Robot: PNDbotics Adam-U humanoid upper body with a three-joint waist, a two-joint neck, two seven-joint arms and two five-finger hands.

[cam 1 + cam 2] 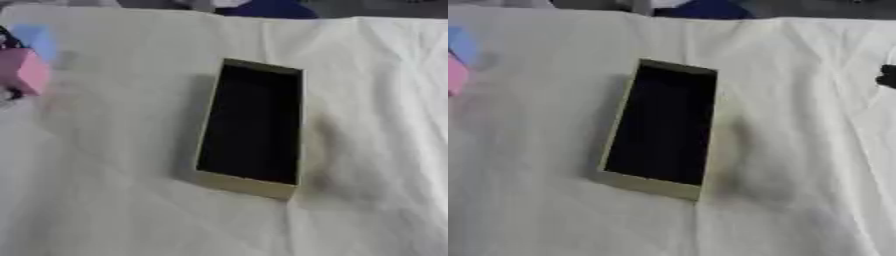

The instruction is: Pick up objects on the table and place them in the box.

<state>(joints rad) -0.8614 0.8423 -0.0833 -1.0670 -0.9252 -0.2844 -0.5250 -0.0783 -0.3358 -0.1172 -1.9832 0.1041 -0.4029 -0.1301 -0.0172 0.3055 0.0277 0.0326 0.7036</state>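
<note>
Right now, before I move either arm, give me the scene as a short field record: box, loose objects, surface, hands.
box: open rectangular box with tan walls and a dark interior, mid-table, long side running away from the robot
box contents: nothing visible inside
pink object: at the left edge, partly cut off, blurred
blue object: just behind the pink one, blurred
surface: table under a creased white cloth
dark shape: at the right edge in the right eye view, fingertips of the right hand
left hand: partly in view at the left edge
right hand: only fingertips in view
</note>
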